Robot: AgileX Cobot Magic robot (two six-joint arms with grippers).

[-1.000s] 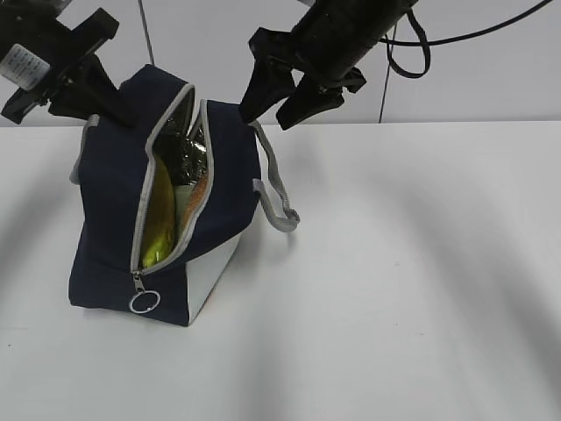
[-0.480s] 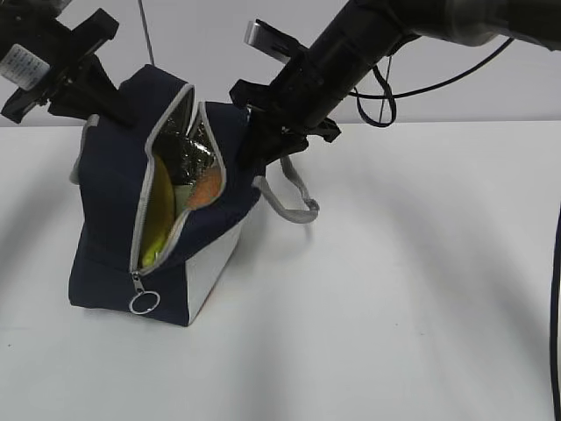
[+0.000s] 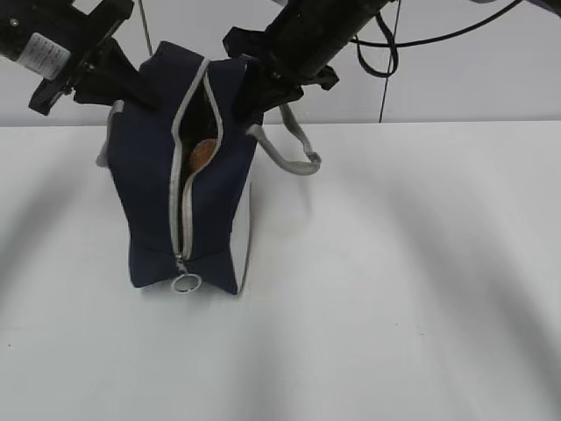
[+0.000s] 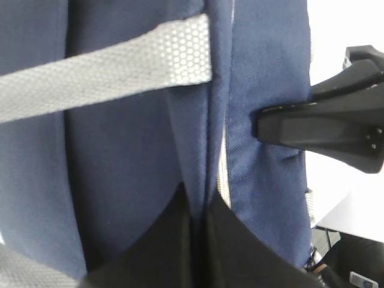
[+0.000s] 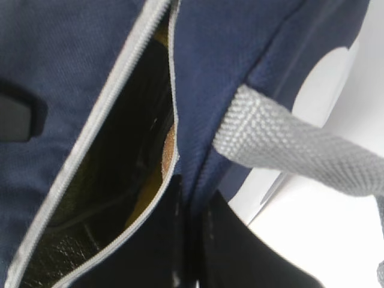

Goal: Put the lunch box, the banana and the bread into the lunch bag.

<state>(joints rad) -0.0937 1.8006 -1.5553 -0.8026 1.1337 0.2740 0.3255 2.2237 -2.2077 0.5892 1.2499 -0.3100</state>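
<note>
We see the navy lunch bag (image 3: 188, 189) held just above the white table (image 3: 403, 289), its zipper gap showing the bread (image 3: 203, 151) inside. Our left gripper (image 3: 140, 92) and right gripper (image 3: 245, 103) each pinch the bag's top fabric.

One lunch bag (image 3: 188, 184) just above the desk (image 3: 394, 289). One bread (image 3: 204, 152) visible through the zipper gap. Two grey strap handles, one at 9 o'clock (image 3: 107, 140) and one at 3 o'clock (image 3: 294, 149) of the bag. One ring pull (image 3: 184, 283). Two grippers, left gripper (image 3: 140, 92) and right gripper (image 3: 250, 96). Possibly a yellow item inside; too dark to count.
</note>
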